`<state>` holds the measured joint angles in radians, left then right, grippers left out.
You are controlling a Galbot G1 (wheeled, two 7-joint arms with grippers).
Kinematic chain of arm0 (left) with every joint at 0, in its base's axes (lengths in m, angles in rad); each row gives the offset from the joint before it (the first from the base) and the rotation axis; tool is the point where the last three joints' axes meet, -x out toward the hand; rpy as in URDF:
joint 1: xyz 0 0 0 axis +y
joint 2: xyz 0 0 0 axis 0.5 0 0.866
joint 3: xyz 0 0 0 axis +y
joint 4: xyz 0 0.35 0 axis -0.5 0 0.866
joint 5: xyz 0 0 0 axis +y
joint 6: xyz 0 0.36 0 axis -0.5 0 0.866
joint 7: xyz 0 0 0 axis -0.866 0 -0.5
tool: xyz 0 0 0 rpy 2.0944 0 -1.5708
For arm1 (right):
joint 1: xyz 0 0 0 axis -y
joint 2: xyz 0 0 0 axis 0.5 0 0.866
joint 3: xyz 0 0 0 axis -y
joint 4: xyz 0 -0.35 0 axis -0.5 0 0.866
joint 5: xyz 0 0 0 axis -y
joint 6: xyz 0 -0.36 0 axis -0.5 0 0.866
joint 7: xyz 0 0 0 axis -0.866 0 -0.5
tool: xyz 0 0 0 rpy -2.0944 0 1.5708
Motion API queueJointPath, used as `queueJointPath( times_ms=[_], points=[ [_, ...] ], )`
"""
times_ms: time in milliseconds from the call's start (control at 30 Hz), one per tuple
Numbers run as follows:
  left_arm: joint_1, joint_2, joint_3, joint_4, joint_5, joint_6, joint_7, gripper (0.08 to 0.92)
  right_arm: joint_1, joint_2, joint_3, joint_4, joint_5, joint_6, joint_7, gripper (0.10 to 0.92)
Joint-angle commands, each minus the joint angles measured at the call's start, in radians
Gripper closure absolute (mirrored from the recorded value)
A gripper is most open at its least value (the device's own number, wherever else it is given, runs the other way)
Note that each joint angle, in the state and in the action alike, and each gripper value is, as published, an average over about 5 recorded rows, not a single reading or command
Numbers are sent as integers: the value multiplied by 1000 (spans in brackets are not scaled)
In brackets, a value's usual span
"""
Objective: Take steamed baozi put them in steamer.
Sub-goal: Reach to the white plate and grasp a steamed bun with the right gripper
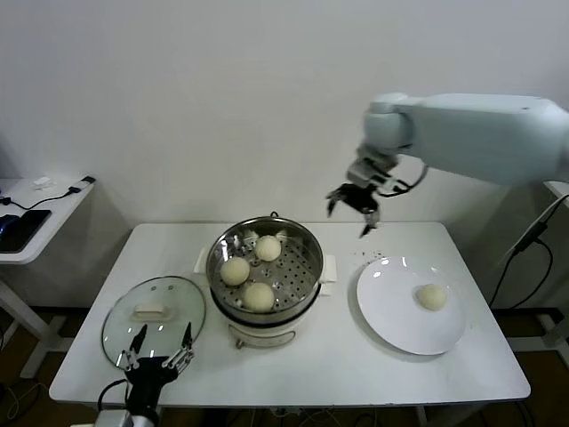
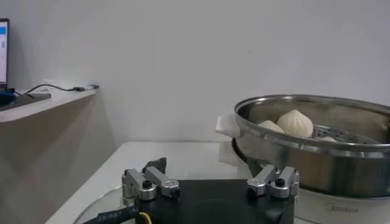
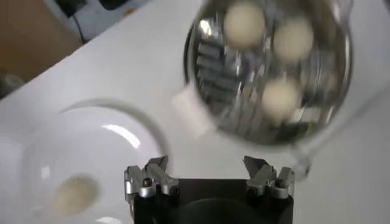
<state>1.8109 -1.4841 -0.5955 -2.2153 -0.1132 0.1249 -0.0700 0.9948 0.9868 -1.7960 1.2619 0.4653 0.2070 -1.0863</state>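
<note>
Right gripper: the right gripper point(image 1: 355, 206) hangs in the air above the table, between the steamer and the plate, toward the far edge; its fingers are spread wide with nothing between them.
Left gripper: the left gripper point(image 1: 158, 350) hangs well up in the air at the near left edge of the table, over the near rim of the glass lid, fingers wide apart and empty.
Steamer: the steamer point(image 1: 302, 238) stands mid-table; three steamed baozi point(image 1: 259, 296) lie on its perforated tray.
Plate: the white plate point(image 1: 391, 307) lies to the right of the steamer, apart from it, with one bun point(image 1: 432, 296) on its right half.
Lid: the glass lid point(image 1: 153, 319) lies flat on the table left of the steamer, knob up.
Count: four buns, one steamer, one plate, one lid.
Edges and room: the table point(image 1: 338, 365) shows bare surface along its near side and between steamer and plate; the plate's right rim lies near the table's right edge.
</note>
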Motion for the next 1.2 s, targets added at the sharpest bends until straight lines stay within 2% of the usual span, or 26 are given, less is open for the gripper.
queueJointPath(
  times_ms=[33,233,467,733,1200],
  points=[
    [-3,0,-2,7,-1,2,1,177,-14,-340,-130,6,39,-282,-18,202],
    [-1,-2,-8,3,1,9,4,177,-270,-407,34,-69,-73,-298,3,203],
    [1,-12,-9,5,9,12,5,177,-533,-368,281,-211,-175,-296,22,202],
    [4,-18,-14,13,11,9,5,177,-704,-280,434,-334,-255,-292,34,202],
    [-2,-20,-16,29,10,8,5,177,-810,-187,547,-432,-311,-294,68,203]
  ],
)
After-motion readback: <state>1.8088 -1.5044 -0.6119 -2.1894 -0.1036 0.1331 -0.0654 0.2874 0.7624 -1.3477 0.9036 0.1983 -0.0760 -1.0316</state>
